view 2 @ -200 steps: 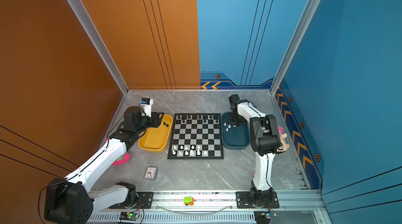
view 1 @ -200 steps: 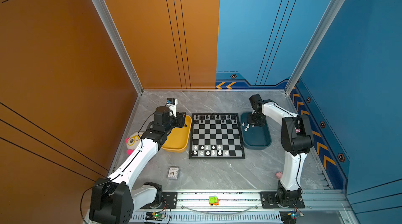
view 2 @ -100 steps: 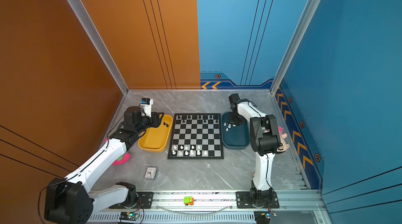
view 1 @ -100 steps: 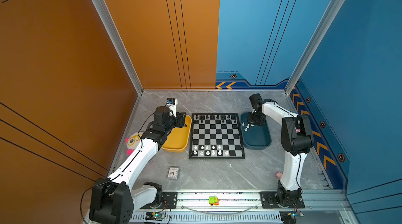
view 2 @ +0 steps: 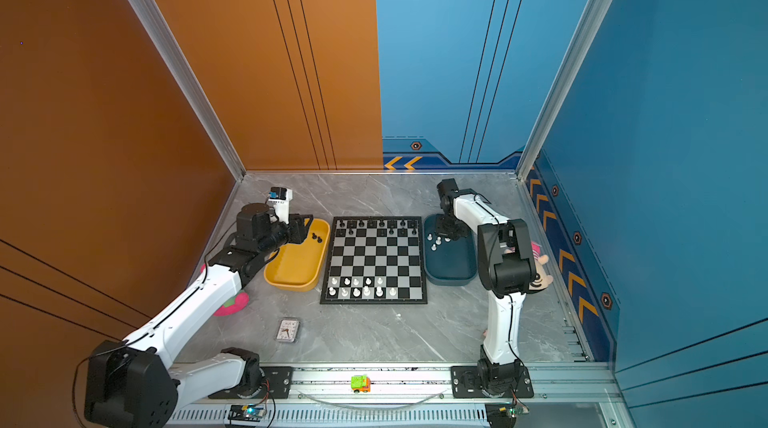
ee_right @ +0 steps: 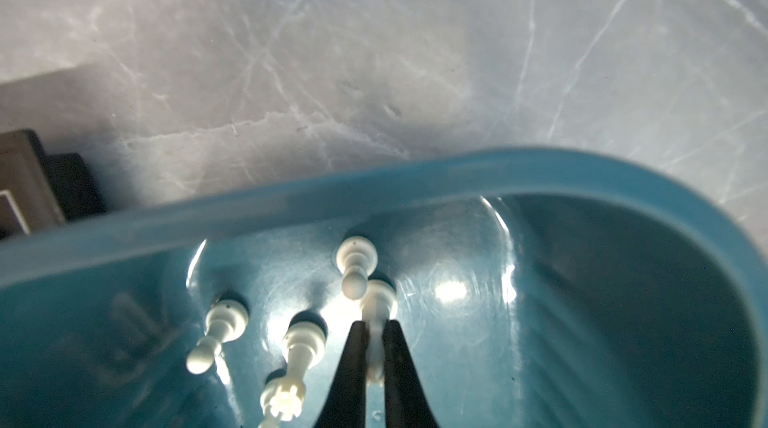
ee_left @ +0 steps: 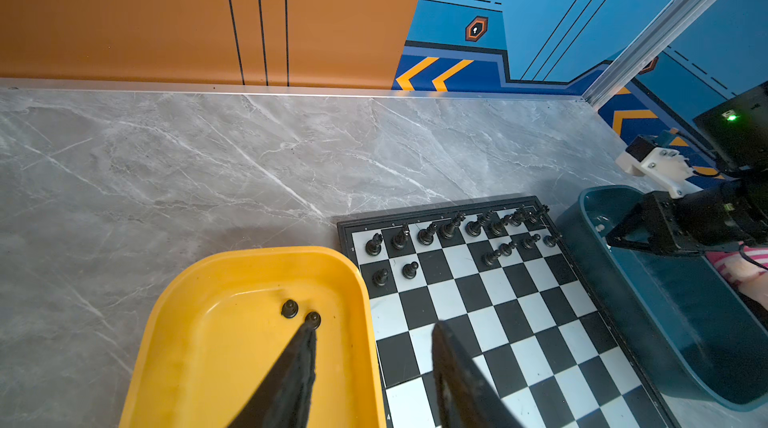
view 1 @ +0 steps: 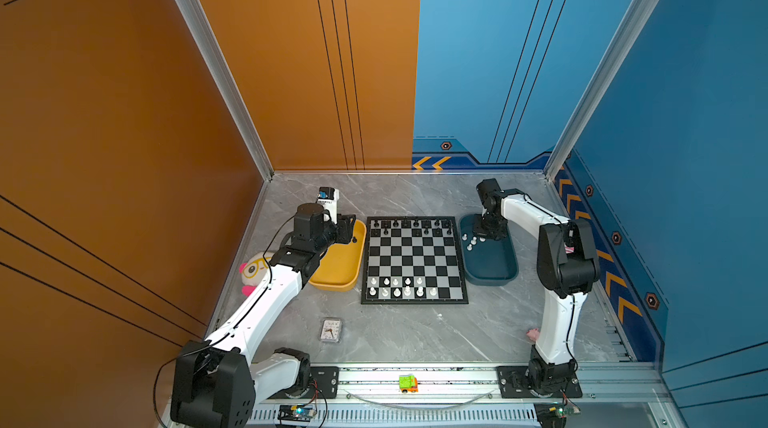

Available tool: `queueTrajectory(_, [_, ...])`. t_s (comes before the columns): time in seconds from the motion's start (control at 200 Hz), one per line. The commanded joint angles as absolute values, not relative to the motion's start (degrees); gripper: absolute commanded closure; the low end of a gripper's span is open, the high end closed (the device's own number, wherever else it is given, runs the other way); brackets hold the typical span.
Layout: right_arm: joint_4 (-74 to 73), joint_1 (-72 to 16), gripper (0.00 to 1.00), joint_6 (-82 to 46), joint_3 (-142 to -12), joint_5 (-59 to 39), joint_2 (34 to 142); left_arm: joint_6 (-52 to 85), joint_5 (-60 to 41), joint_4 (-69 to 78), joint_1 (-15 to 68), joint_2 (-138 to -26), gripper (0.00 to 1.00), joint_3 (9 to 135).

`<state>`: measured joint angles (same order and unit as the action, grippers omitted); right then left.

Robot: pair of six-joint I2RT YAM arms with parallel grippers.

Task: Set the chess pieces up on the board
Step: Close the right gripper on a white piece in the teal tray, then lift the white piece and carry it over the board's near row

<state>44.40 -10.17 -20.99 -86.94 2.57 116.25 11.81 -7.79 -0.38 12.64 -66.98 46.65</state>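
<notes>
Your white piece (ee_right: 377, 301) is in the teal tray (ee_right: 415, 185), pinched between the jaws of the right gripper (ee_right: 375, 328) (four other white pieces (ee_right: 303, 343) stand close by). The board (view 1: 413, 257) lies between the trays, with black chessmen (view 1: 405, 223) on its far rows and white chessmen (view 1: 397, 292) on its near rows. Your left gripper (ee_left: 372, 328) hangs spread over the yellow tray (ee_left: 232, 363), near two black pawns (ee_left: 289, 308).

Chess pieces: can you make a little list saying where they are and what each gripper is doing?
Board: black pieces on far rows, white pieces on near rows
Yellow tray: two loose black pieces
Teal tray: several loose white pieces
Right gripper: shut on one white piece in the teal tray
Left gripper: open, empty, by the yellow tray
</notes>
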Motion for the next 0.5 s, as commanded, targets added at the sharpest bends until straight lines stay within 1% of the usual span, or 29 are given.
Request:
queueTrajectory(0.0, [47.65, -10.46, 0.98, -20.79, -86.55, 3.32, 112.26, 11.25, -8.80, 0.35, 12.02, -65.57, 0.53, 47.05])
queueTrajectory(0.165, [49.10, -10.90, 1.00, -20.50, -85.69, 3.43, 109.70, 11.28, -8.95, 0.61, 12.04, -65.04, 0.53, 46.58])
queueTrajectory(0.491, [53.06, -14.31, 1.00, -19.56, -82.38, 4.81, 103.61, 11.39, -9.15, 0.86, 11.95, -63.82, 0.53, 45.65])
